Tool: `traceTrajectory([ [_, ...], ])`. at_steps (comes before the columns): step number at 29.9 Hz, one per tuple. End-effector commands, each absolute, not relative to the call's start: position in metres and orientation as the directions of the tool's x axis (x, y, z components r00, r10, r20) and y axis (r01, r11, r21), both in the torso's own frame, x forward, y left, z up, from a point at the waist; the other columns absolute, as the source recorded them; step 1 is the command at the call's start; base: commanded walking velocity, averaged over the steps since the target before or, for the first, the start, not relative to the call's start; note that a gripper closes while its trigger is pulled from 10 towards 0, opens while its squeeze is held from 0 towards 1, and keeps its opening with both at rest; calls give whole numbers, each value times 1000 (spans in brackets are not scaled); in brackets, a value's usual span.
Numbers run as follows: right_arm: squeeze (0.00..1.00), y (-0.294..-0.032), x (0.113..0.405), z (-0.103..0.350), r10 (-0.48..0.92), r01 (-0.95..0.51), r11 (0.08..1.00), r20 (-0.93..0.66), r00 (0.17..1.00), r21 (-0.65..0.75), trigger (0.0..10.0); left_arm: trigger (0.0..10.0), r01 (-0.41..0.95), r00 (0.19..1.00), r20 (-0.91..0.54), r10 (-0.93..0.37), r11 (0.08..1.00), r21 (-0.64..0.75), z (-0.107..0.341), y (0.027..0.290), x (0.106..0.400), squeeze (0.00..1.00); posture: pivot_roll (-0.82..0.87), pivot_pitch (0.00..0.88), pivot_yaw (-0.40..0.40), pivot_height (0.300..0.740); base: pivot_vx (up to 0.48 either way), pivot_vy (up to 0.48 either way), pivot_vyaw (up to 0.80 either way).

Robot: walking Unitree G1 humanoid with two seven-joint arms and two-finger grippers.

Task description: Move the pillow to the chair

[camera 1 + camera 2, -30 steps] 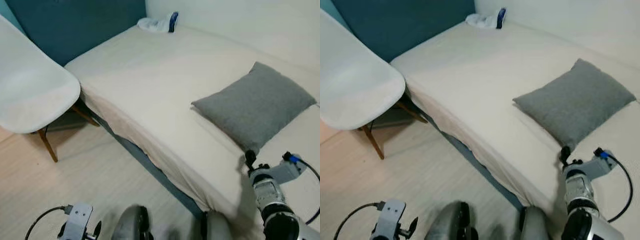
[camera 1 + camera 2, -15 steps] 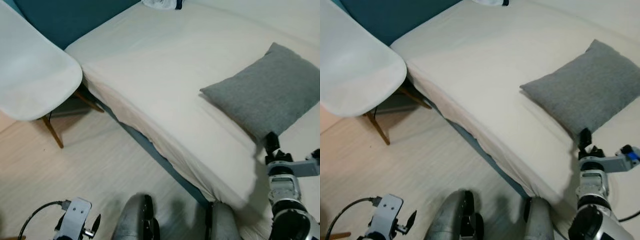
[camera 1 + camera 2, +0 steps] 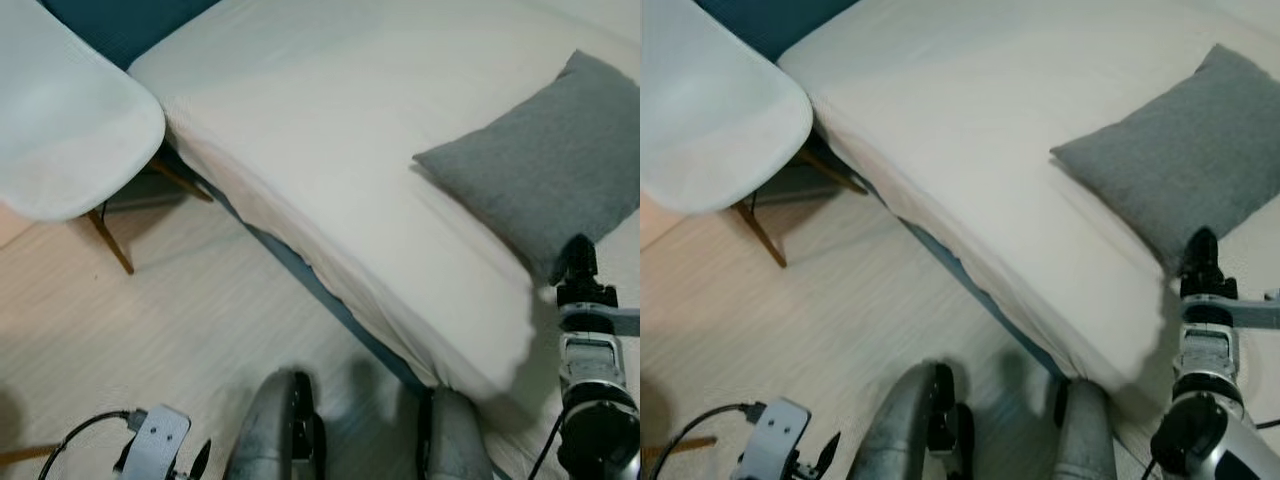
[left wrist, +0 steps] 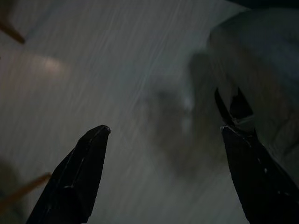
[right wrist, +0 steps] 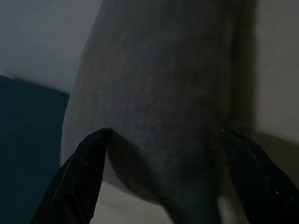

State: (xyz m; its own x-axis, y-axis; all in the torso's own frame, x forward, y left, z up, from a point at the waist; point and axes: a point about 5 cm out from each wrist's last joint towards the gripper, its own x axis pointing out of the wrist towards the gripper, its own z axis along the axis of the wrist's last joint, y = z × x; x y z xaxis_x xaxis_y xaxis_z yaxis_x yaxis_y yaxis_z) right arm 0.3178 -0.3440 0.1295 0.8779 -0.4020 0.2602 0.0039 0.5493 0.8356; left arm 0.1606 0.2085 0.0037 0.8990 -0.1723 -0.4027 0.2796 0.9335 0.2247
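1. The pillow (image 3: 545, 190) is a square cushion of grey, felt-like woven cloth with soft, pointed corners; it lies flat on the bed (image 3: 330, 130), toward the robot's right, its near corner close to the mattress edge
2. The bed is covered with a smooth cream sheet, lightly creased, that hangs over the side; a dark blue-grey base shows beneath the hem
3. The chair (image 3: 65, 120) stands on the robot's left, well apart from the pillow: a moulded white shell seat, smooth and rounded, on slanting wooden legs (image 3: 112, 240)
4. The floor (image 3: 170, 340) is pale wood-look planking with a fine grain; a strip of teal wall (image 3: 120, 30) shows behind the chair
5. The right gripper (image 3: 577, 262) is raised over the bed edge, just at the pillow's near corner; in the right wrist view its two black fingers (image 5: 84, 177) are spread wide apart, with the grey cloth of the pillow between and beyond them, not clamped on it
6. The left gripper (image 4: 163, 177) hangs low at the robot's left side above the floor; in the dim left wrist view its fingers stand apart with nothing between them
7. No label or writing can be read on any of these things
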Motion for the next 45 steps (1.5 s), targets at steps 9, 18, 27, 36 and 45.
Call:
traceTrajectory([
  [9, 0, -329, 330, 130, -345, -16, 533, 235, 909, 846, 10000, 10000, 280, 878, -452, -155, 934, 223, 13, 215, 145, 0, 347, 488, 200, 625, 0, 0, 0],
  [18, 0, -340, 335, 156, -387, -42, 556, 303, 871, 830, 0, 10000, 277, 876, -457, -153, 936, 218, 17, 214, 146, 0, 337, 490, 195, 625, 0, 0, 0],
  [27, 0, -353, 326, 159, -420, -20, 593, 330, 845, 805, 0, 10000, 276, 883, -437, -172, 943, 187, 18, 201, 156, 0, 310, 476, 179, 625, 0, 0, 0],
  [36, 0, -334, 337, 162, -272, -75, 693, 356, 894, 717, 0, 10000, 272, 888, -422, -181, 948, 165, 14, 191, 169, 0, 257, 433, 147, 625, 0, 0, 0],
  [45, 0, -264, 358, 153, 82, -335, 711, 400, 913, 619, 0, 10000, 246, 906, -383, -179, 960, 135, 10, 177, 195, 0, 182, 356, 85, 625, 0, 0, 0],
])
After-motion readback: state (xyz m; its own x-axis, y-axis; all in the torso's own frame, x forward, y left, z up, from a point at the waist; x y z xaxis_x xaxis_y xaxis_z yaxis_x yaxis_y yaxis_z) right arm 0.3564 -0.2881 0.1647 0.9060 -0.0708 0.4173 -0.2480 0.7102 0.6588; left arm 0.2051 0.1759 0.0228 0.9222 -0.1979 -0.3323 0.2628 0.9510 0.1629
